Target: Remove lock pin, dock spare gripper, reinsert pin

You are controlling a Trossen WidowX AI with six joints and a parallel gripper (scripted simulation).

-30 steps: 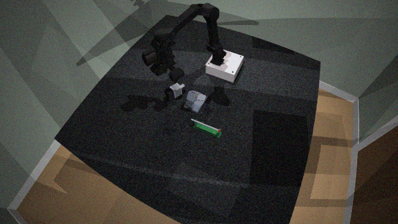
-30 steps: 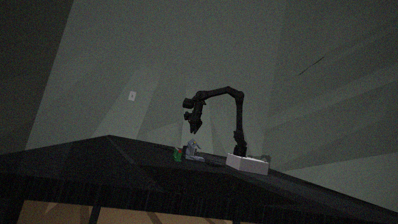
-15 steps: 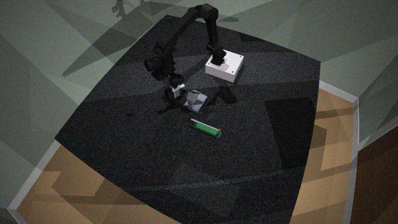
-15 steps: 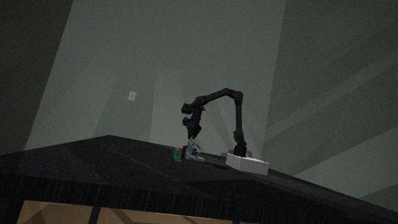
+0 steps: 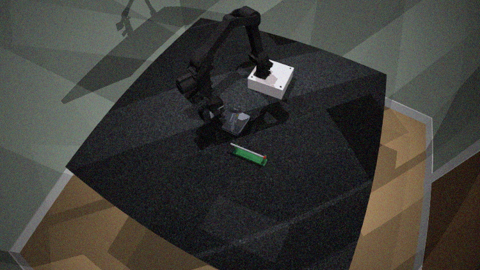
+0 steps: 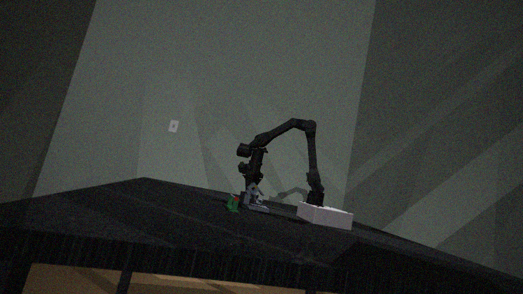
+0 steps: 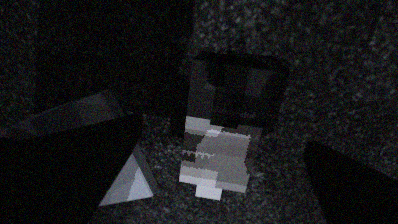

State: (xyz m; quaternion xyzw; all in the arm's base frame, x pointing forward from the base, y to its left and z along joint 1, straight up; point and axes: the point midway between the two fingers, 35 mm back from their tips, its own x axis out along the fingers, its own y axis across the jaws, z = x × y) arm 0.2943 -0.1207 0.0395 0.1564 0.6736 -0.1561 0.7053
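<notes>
The lock pin [image 5: 247,150] [image 6: 236,198], a pale rod with a red head, lies along the top of a green holder [image 5: 249,157] [image 6: 232,205]. The grey mount [image 5: 232,127] [image 6: 258,208] stands between the holder and the arm; a corner of it [image 7: 135,186] shows behind the left finger in the wrist view. The spare gripper [image 5: 211,114] [image 7: 222,157], pale at one end and black at the other, is beside the mount on the table. My gripper [image 7: 222,135] is open and low over the spare gripper, one finger on each side, holding nothing. The socket's inside cannot be made out.
A white box [image 5: 266,89] [image 6: 332,217] carries the arm's base behind the mount. The dark table [image 5: 174,187] [image 6: 146,215] has its edges well out from these things. The mount stands close to the left finger in the wrist view.
</notes>
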